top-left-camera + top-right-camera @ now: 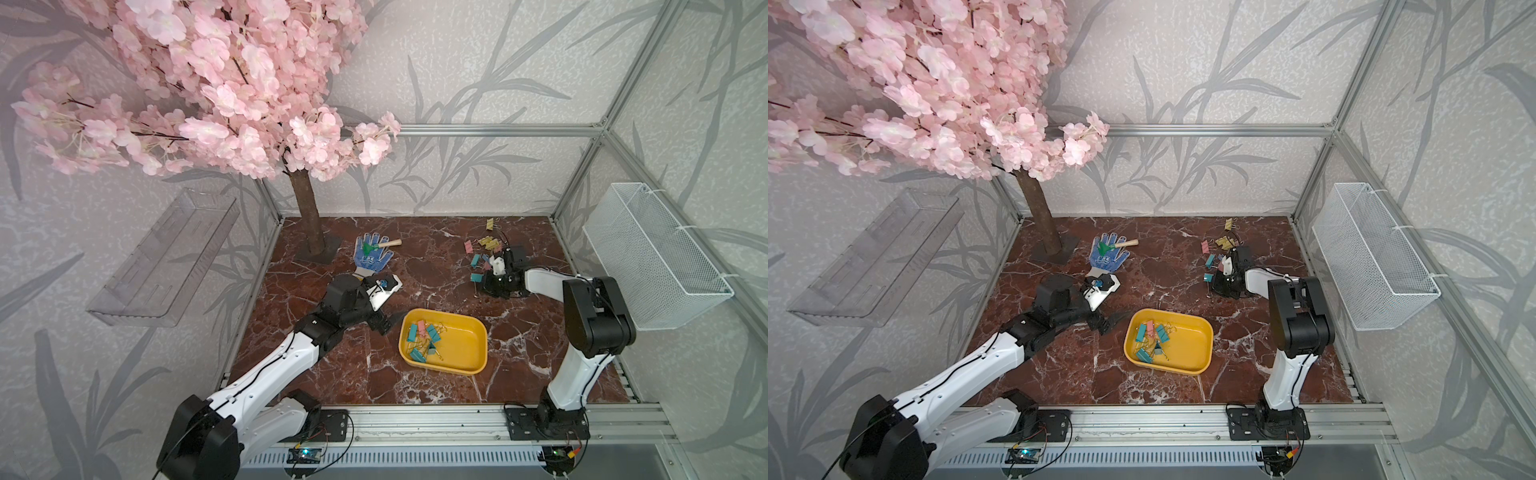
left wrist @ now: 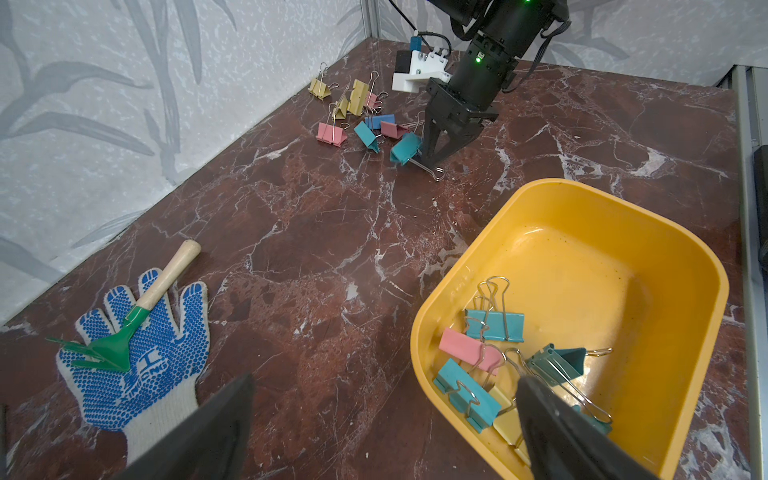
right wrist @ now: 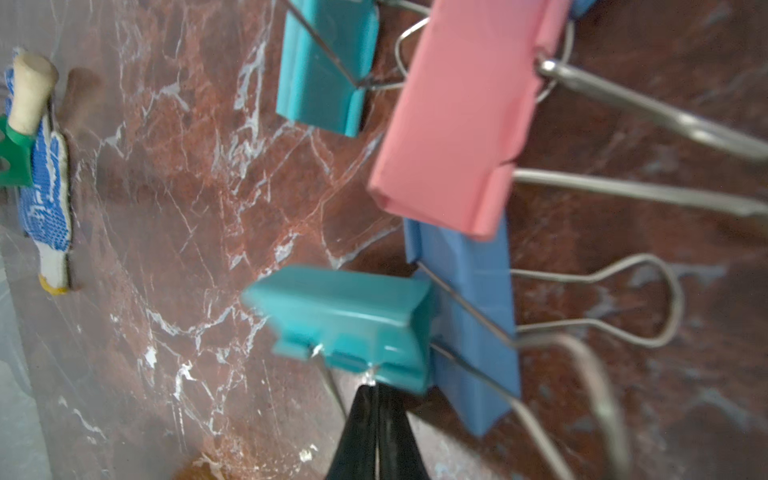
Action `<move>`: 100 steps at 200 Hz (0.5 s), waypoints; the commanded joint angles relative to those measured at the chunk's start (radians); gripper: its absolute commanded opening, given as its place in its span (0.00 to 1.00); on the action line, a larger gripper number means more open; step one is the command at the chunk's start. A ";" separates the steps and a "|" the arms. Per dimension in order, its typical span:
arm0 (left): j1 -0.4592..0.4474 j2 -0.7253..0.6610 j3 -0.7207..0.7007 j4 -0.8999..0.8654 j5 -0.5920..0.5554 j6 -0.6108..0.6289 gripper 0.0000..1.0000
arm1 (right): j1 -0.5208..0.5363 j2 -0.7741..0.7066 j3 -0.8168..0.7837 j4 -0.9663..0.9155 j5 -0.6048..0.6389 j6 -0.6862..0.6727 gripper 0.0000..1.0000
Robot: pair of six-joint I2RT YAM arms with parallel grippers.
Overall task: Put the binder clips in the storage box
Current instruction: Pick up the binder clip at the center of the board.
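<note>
The teal clip [image 2: 405, 148] lies at the near edge of the loose pile [image 1: 484, 253] on the far right of the tabletop [image 1: 353, 365]. Its body is tipped up and its wire handle lies flat, pointing toward the box [image 1: 461, 345]. The right claw [image 2: 431, 160] stands steeply over that handle with its tips pressed together. It looks to have the wire pinched just beside the body, though the hold is too fine to be sure of.

So the clip's body sits on the pile side of the claw. The box lies the other way, nearer the robot and toward its left, well apart from the pile, so the carry would run roughly along the handle's own line.

Several clips [image 1: 422, 338] are bunched at the box's left end. The left claw [image 2: 386, 378], spread wide and empty, hovers just beside that end; it is the nearer one to the box, while the right arm is nearer the pile. A glove [image 2: 137, 353] with a rake [image 2: 120, 345] on it lies farther left.
</note>
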 commanded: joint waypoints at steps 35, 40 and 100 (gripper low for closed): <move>-0.007 -0.011 -0.012 0.000 -0.007 0.019 1.00 | 0.025 -0.153 -0.024 -0.046 0.017 -0.022 0.00; -0.007 -0.010 -0.013 0.000 -0.006 0.019 1.00 | 0.027 -0.183 -0.025 -0.053 0.020 -0.023 0.00; -0.010 -0.014 -0.014 -0.001 -0.013 0.026 1.00 | 0.136 -0.546 -0.076 -0.230 0.067 -0.024 0.00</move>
